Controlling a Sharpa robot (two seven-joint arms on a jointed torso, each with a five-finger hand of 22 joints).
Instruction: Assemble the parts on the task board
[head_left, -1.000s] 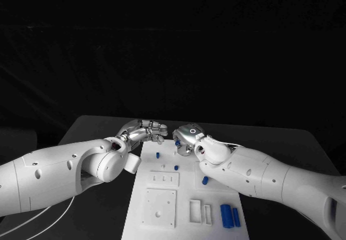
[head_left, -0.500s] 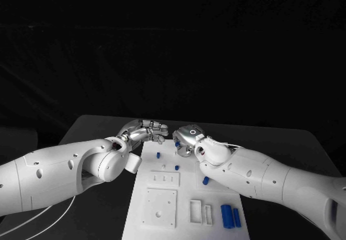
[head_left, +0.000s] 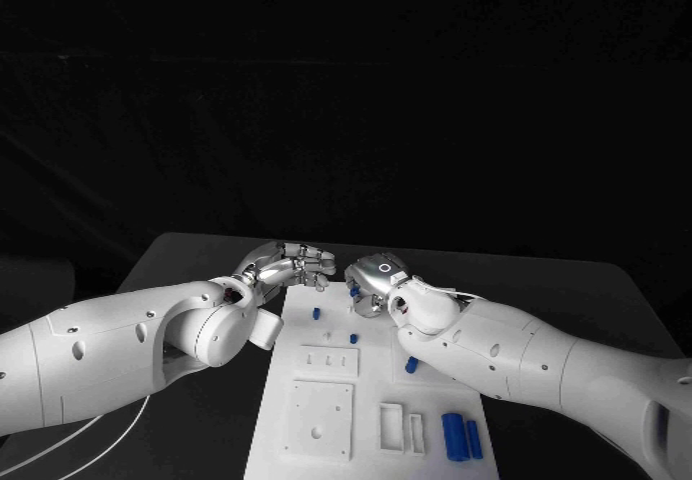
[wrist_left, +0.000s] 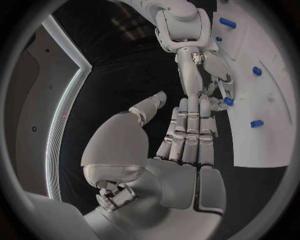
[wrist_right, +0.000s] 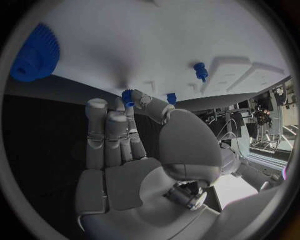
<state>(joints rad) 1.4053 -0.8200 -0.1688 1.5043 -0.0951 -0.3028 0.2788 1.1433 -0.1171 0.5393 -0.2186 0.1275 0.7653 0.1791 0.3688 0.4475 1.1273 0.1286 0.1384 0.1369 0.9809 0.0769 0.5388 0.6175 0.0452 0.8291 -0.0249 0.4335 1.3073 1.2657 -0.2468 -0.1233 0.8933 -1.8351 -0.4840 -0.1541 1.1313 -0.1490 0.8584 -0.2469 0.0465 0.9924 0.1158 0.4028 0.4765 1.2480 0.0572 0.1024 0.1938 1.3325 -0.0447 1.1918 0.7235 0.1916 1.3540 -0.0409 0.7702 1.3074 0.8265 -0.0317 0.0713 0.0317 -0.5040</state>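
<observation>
Taking the task board (head_left: 310, 405) as our landmark, we start at its left: our left arm reaches in along the board's left side and its left hand (head_left: 289, 265) sits just off the board's far left corner, knuckles toward the right hand. In the left wrist view this hand (wrist_left: 187, 132) lies with its fingers straight and side by side, thumb out to one side, and nothing in it; we read it as free and merely standing by. On the board itself, two blue pegs (head_left: 316, 312) stand upright in the far half, another blue part (head_left: 410, 362) lies near the board's right edge beside our right arm, and a pair of blue cylinders (head_left: 462, 432) rests at the near right corner next to open slots, so we judge the assembly only partly done, with several pieces not yet seated and the near recesses unfilled. At the board's far right corner our right hand (head_left: 378, 280) is bent down over the plate with a small blue part (head_left: 355, 287) at its fingertips. The right wrist view shows that part (wrist_right: 127, 96) pinched between the thumb and a finger close above the white surface, with a blue gear (wrist_right: 34, 54) lying farther off on the board. We judge this piece is about to be placed.
</observation>
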